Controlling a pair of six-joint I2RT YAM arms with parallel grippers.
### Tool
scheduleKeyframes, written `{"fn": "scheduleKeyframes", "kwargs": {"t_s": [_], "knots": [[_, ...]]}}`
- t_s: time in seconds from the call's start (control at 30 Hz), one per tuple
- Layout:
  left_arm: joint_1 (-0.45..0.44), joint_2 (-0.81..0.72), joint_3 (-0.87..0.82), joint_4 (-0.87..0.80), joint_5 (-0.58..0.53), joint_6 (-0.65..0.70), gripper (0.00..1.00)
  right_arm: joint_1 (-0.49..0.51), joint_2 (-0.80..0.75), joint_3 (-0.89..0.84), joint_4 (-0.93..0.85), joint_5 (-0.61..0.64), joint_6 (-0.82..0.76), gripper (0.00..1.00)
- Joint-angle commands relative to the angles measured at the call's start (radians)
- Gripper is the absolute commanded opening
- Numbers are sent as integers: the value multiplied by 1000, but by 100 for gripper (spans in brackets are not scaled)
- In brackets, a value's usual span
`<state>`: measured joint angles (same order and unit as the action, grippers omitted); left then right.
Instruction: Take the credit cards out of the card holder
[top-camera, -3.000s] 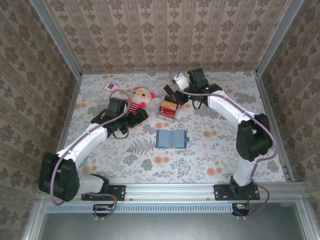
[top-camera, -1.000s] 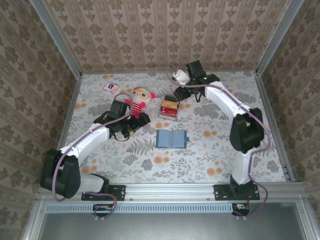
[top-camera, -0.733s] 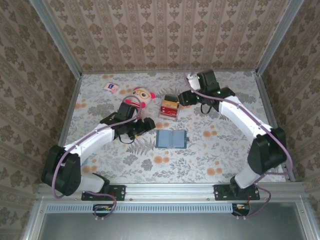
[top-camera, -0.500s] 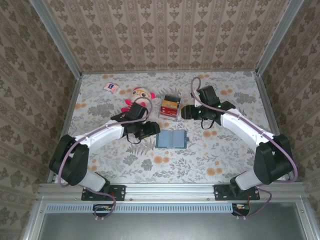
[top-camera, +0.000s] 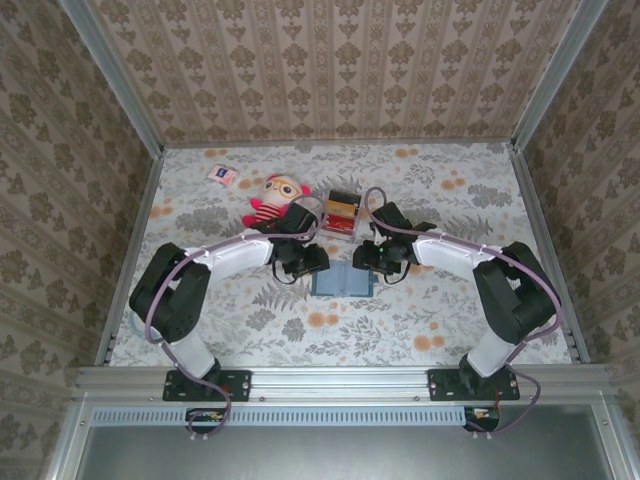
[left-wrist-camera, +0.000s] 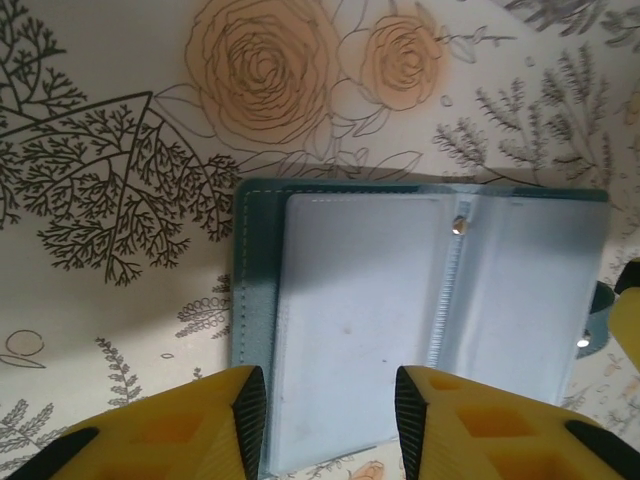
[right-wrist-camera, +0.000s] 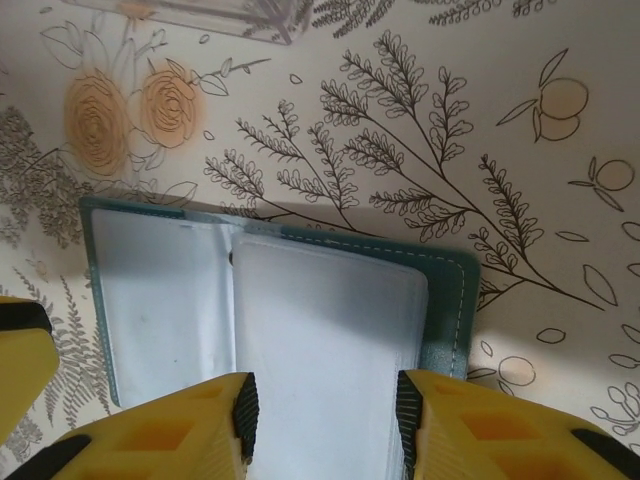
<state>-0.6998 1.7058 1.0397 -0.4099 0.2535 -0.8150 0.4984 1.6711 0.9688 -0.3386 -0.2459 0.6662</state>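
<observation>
My left gripper (left-wrist-camera: 328, 398) and right gripper (right-wrist-camera: 325, 400) have come in from the far side and now hang, parted and empty, over the open card holder (top-camera: 343, 281) lying mid-way across the surface (top-camera: 450, 300), its visible slots apparently emptied, the credit cards (top-camera: 340, 212) stacked just beyond.

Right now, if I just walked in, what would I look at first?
Probably the left gripper and the right gripper meeting in the middle of the flowery table. Both are open over the teal card holder, which lies unfolded, pale inside up. Farther back sit a pink-and-red plush doll and, beside it, a small stack of red and orange credit cards.
</observation>
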Motion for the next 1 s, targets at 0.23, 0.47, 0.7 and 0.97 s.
{"fn": "scheduleKeyframes", "kwargs": {"t_s": [0.23,0.47,0.7,0.97], "knots": [[-1,63,31,15,10,-17,29,6,80,4,-8,6,3,37],[0,100,38,14,13,-18,23,8,108,13,-8,-5,-6,32],[-1,109,33,78,84,-11,5,11,136,21,8,-45,-16,24],[-2,138,42,121,155,-6,0,13,151,28,35,-89,-24,20]]}}
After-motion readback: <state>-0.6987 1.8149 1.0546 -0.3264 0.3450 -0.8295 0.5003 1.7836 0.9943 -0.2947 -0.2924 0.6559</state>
